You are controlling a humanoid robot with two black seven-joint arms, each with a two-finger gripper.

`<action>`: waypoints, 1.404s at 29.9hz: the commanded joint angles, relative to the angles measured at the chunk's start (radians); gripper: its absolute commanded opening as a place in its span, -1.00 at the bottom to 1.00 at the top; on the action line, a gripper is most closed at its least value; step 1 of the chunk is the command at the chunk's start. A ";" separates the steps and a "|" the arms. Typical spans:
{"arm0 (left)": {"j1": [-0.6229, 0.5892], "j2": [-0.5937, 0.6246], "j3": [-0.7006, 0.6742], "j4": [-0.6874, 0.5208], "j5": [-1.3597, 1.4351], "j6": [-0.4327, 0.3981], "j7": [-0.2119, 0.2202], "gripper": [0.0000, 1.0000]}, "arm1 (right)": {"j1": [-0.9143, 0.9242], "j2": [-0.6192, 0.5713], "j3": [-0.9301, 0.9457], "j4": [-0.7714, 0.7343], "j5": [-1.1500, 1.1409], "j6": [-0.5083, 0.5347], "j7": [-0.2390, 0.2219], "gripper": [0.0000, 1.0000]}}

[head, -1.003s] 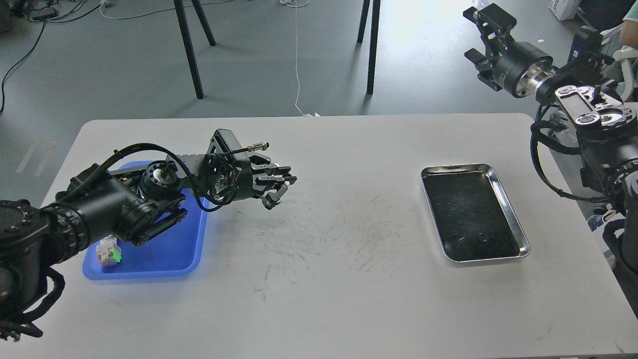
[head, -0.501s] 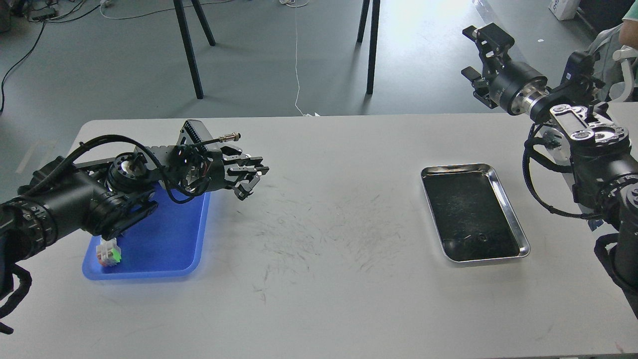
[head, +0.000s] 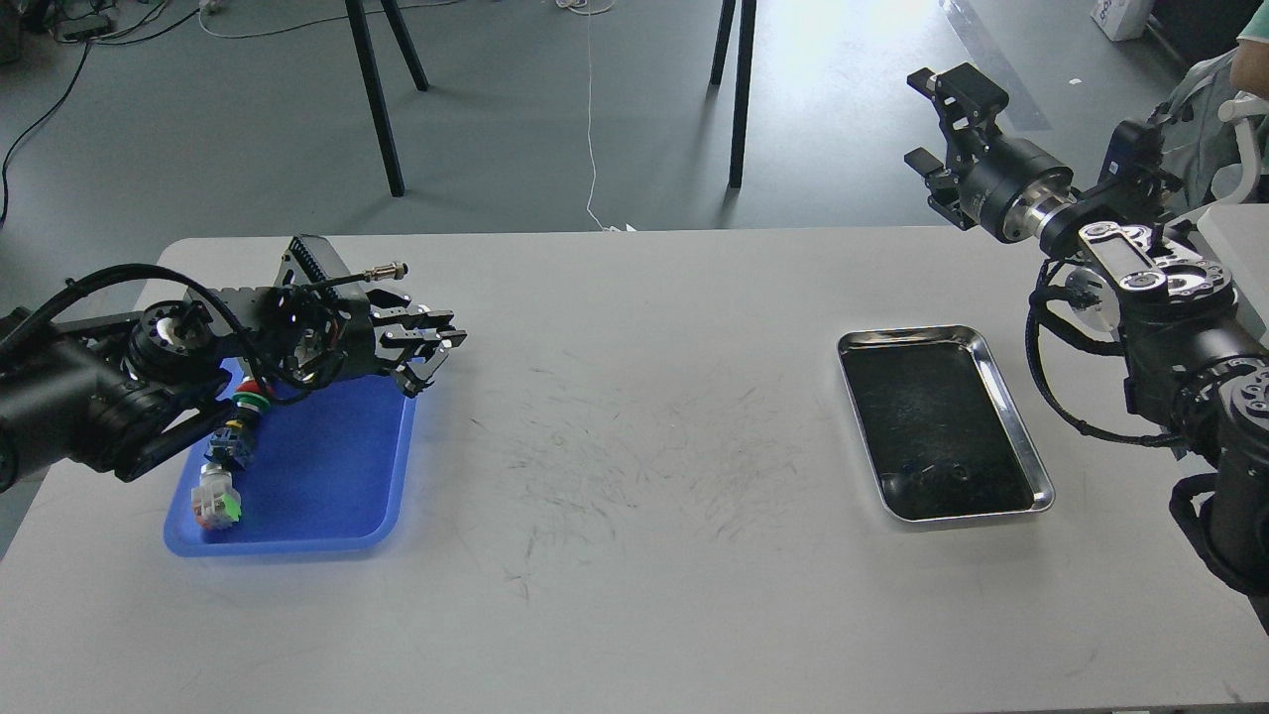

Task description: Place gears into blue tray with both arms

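**Steel tray contents unclear, nothing gripped yet**

Steel tray: tiny marks, barely readable, on dark floor, near its front end, right half of surface [head: 634, 555]. Whether any are gears, and how many, unclear.

Blue tray at left of surface, holding coloured push-button switches [head: 226, 466] along its left side: red/green one at top, white/green one lower down. Likely the task parts.

Step, by judgement: between transfers or before first pick; parts apparently in blue tray already. Next move likely calls for left arm in over blue tray, jaws fitted to part, pinch from above on flat floor, rim avoided. Small dark parts on dark floor: hard target, slip likely. Then carry across to blue tray, or hand-over mid-surface given the wide gap between trays.

Left gripper [head: 428, 359]: hovering at far right corner of blue tray, over its rim, pointing right and slightly down. Jaws apart, nothing between them. Forearm low and roughly level, crossing far left part of blue tray, cable looped over wrist.

Right gripper [head: 940, 124]: raised high, beyond far right edge of surface, over floor, well apart from steel tray. Pointing up and away to the left. Jaws look parted, empty as far as visible. Elbow and upper arm bulk at right edge of view.
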 commanded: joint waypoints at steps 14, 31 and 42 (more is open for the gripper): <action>-0.024 0.116 0.093 -0.106 0.048 -0.002 0.000 -0.55 | -0.003 0.008 0.000 -0.002 -0.001 0.000 0.000 0.94; -0.018 0.151 0.130 -0.099 0.127 0.000 0.000 -0.54 | -0.004 0.008 0.015 -0.002 0.000 0.000 0.000 0.94; -0.011 0.170 0.132 -0.092 0.162 0.001 0.000 -0.53 | -0.006 0.008 0.026 -0.003 0.000 0.000 0.000 0.94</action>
